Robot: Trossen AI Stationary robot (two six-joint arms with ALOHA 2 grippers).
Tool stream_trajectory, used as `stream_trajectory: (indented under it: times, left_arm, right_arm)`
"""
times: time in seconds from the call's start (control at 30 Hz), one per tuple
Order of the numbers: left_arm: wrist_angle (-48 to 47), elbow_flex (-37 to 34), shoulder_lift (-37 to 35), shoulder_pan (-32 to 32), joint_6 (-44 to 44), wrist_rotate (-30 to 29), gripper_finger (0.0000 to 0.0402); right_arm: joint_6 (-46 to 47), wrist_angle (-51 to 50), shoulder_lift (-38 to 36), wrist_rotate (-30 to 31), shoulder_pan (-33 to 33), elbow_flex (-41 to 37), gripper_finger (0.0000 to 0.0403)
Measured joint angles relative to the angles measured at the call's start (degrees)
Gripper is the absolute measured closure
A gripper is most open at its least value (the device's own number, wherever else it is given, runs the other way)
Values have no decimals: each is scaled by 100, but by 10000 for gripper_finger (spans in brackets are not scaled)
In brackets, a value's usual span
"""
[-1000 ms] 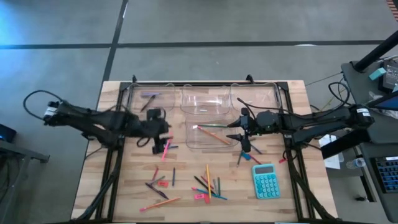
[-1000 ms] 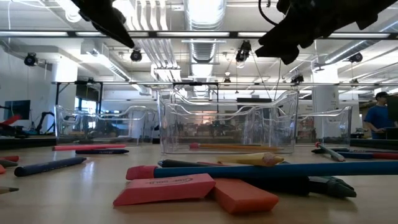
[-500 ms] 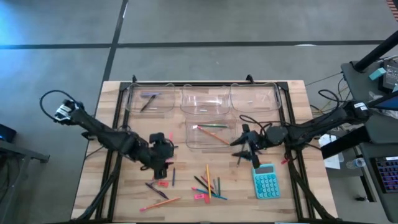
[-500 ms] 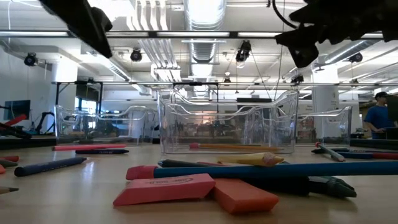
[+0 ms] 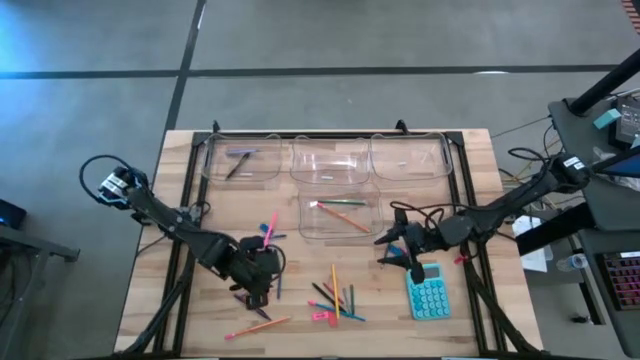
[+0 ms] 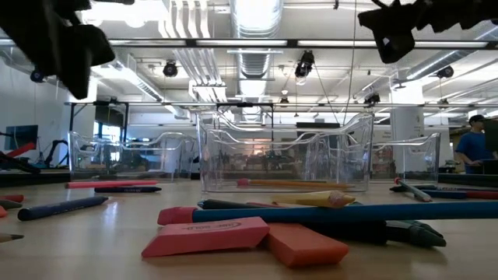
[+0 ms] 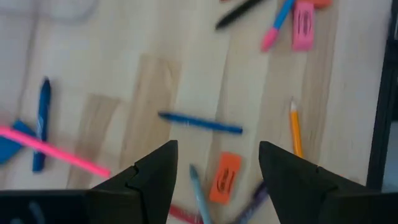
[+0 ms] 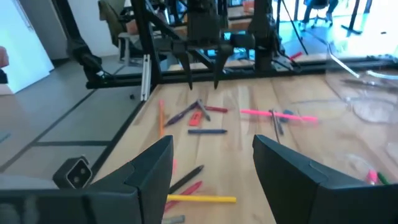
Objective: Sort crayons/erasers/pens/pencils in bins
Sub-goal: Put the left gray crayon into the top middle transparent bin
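Pens, pencils, crayons and erasers lie scattered on the wooden table (image 5: 200, 330) toward its near edge. My left gripper (image 5: 257, 285) hangs open, slanting down, above an orange eraser (image 7: 225, 177) and a blue pen (image 7: 199, 122). It touches neither. My right gripper (image 5: 393, 250) stands open and level beside the teal calculator (image 5: 430, 291), holding nothing. Three clear bins (image 5: 330, 158) line the far edge, and another bin (image 5: 340, 215) in the middle holds pencils. In the low view both grippers (image 6: 66, 47) (image 6: 397, 35) hang well above the table.
A pink pencil (image 5: 268, 230) and a blue crayon (image 7: 42, 124) lie between my left gripper and the bins. A cluster of pencils and pens (image 5: 335, 295) lies between the arms. Two erasers (image 6: 206, 236) sit by the near edge. A person (image 6: 472, 148) stands beyond the table.
My left gripper has swung from near the far-left bin toward the table's near edge, sinking and tipping further downward, still open. My right gripper has moved from beside the middle bin toward the near edge, by the calculator, and turned, still open. No object has moved.
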Motion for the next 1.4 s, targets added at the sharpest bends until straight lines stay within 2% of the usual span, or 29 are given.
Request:
stream_trajectory:
  times: [0.17,0.33,0.47,0.67,0.8,1.0,1.4]
  left_arm:
    - [-429,-20,-1,-115,-461,303,192]
    - [-412,-130,6,-436,-1245,598,192]
    - [-407,-237,6,-778,-1793,523,192]
    - [-386,-404,8,-1150,-2517,291,192]
    - [-266,-598,8,-1266,-2711,206,192]
    - [576,-1087,10,-1268,-2765,198,192]
    - [526,-1478,10,-1275,-2874,254,192]
  right_arm:
    - [-220,-38,0,2,0,181,193]
    - [-367,-440,0,-5,7,418,193]
    - [-457,-807,0,-11,9,598,193]
    - [-480,-850,0,-15,9,627,193]
    - [-476,-850,1,-17,9,627,193]
    - [-457,-854,2,-20,9,622,193]
    - [-471,-931,2,-18,9,620,193]
